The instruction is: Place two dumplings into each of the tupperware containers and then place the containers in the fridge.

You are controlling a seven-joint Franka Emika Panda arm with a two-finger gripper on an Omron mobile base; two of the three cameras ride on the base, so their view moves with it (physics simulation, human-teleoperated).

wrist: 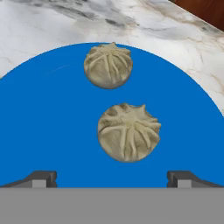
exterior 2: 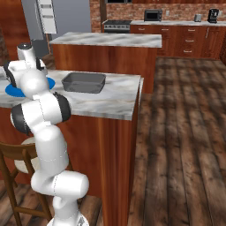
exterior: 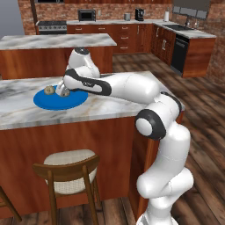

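Marble counter (exterior: 26, 112) — blue plate (exterior: 44, 101), brick walls (exterior: 127, 6), plank floor (exterior 2: 185, 132).

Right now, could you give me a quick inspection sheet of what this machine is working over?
Surface: marble counter, a blue plate on it.
Job's things: two dumplings on the plate, apart; a grey container sits further along the counter; fridge behind, its door state unclear.
Clutter: nothing seen.
Hand: hand open, above the nearer dumpling, holding nothing.
Cables: nothing seen.
Surroundings: wooden stool, second island, brick wall, stove, microwave.
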